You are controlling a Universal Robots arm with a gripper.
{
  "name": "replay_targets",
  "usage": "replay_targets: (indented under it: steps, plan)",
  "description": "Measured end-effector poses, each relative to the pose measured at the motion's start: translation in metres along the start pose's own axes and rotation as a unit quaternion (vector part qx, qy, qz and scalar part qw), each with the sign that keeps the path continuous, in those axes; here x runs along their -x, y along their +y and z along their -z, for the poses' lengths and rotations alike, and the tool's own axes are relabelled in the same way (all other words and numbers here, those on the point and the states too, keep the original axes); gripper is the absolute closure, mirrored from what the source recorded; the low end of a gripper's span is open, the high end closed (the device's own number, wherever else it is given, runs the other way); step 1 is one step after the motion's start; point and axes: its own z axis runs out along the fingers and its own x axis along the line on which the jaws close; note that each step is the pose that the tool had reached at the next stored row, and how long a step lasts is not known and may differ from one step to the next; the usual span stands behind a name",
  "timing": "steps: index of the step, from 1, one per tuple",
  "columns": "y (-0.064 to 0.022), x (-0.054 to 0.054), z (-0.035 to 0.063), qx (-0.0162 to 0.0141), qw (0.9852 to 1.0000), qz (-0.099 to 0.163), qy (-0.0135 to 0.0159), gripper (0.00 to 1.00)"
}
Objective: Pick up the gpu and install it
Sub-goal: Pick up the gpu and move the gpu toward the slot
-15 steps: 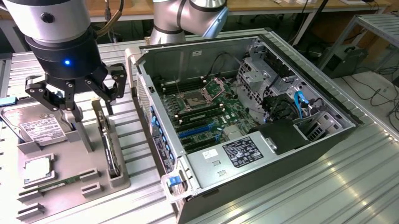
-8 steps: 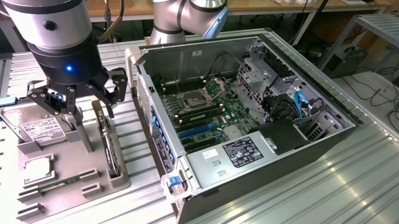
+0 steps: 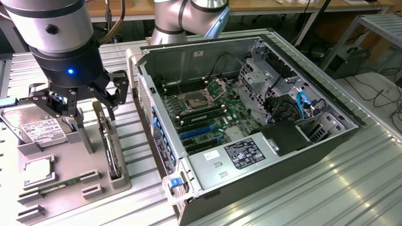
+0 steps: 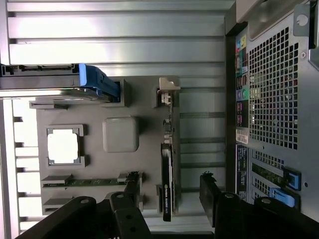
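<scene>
The gpu (image 3: 111, 149) stands on its edge in a slot of the grey holder tray (image 3: 94, 188), on the exterior view's left, beside the open computer case (image 3: 251, 117). In the wrist view the gpu (image 4: 168, 172) appears as a thin dark card with its silver end bracket (image 4: 169, 91) at one end. My gripper (image 3: 82, 109) hangs a little above the tray, over the card, open and holding nothing. Seen from the wrist, the gripper (image 4: 170, 191) has one black finger (image 4: 132, 188) on each side of the card, both apart from it.
The tray also carries a silver labelled hard drive (image 3: 36, 128), a square processor (image 3: 37, 168) and a thin green memory stick (image 3: 60, 185). Inside the case the motherboard (image 3: 201, 110) has blue expansion slots (image 3: 196, 132). The case's rear panel (image 4: 271, 94) stands close beside the tray.
</scene>
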Motion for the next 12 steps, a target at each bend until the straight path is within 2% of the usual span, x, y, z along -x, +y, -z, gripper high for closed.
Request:
replay_targets:
  steps: [12]
  plan:
    - [-0.0001, -0.0001, -0.0048, 0.0000, 1.0000, 0.000, 0.0000, 0.40]
